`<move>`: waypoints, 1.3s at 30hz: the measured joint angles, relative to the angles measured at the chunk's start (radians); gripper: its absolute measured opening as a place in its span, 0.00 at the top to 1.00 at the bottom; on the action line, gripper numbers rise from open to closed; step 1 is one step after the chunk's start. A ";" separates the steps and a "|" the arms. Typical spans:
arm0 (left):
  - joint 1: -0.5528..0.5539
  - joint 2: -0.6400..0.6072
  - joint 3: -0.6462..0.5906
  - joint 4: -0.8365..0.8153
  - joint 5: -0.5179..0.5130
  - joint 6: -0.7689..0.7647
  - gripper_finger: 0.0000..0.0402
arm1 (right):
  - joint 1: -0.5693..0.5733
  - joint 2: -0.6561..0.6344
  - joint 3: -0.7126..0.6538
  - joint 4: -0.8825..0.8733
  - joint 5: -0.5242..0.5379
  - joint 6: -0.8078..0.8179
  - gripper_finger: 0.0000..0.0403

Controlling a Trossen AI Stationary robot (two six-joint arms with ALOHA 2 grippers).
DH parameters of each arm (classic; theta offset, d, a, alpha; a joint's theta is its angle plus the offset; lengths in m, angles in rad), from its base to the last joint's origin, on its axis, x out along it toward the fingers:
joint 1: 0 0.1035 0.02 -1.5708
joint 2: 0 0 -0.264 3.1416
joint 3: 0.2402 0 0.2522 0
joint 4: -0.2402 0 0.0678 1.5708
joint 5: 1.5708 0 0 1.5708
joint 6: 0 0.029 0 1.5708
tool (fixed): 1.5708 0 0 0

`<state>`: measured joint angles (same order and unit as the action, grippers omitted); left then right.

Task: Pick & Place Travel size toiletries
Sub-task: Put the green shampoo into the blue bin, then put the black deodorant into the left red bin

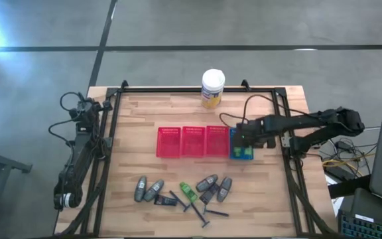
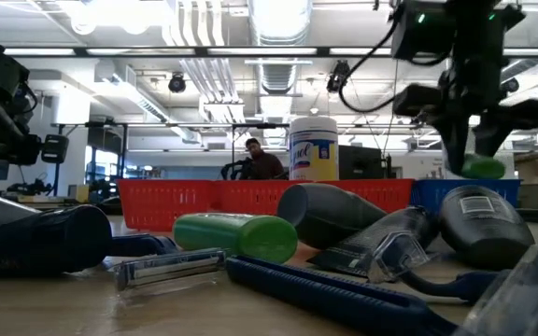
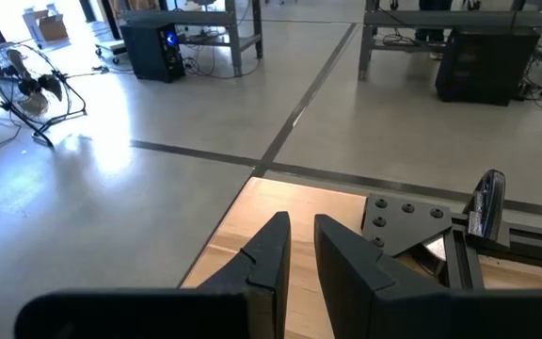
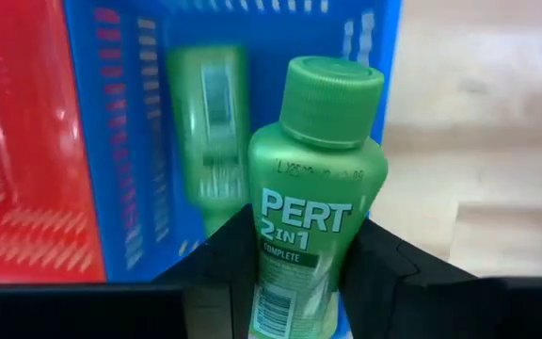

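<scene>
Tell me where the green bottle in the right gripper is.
In the high view, the green bottle hangs in the right gripper over the blue basket, right of the red baskets.

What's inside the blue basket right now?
One green bottle lies in the blue basket. The right gripper holds a second green bottle above it, hiding part of the floor.

Green bottle [image 4: 310, 217] base hidden between fingers [image 4: 229, 254]
</scene>
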<state>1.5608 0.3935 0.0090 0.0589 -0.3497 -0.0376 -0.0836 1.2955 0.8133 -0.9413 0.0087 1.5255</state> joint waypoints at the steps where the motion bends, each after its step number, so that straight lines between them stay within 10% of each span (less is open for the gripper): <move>1: 0.000 0.000 0.000 0.000 0.000 0.000 0.86 | -0.020 0.009 -0.002 0.010 -0.005 -0.031 0.72; 18: 0.000 0.000 0.000 0.000 0.000 0.000 0.86 | -0.023 0.098 0.125 0.014 0.022 -0.258 0.33; 32: 0.000 0.000 0.000 0.001 0.000 0.000 0.86 | 0.422 0.285 0.396 -0.012 -0.045 -1.338 0.22; 39: 0.000 0.000 0.000 0.000 0.000 0.000 0.86 | 0.511 0.450 0.499 -0.003 -0.001 -1.481 0.20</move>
<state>1.5608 0.3931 0.0090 0.0594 -0.3500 -0.0377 0.4276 1.7450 1.3125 -0.9442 0.0082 0.0446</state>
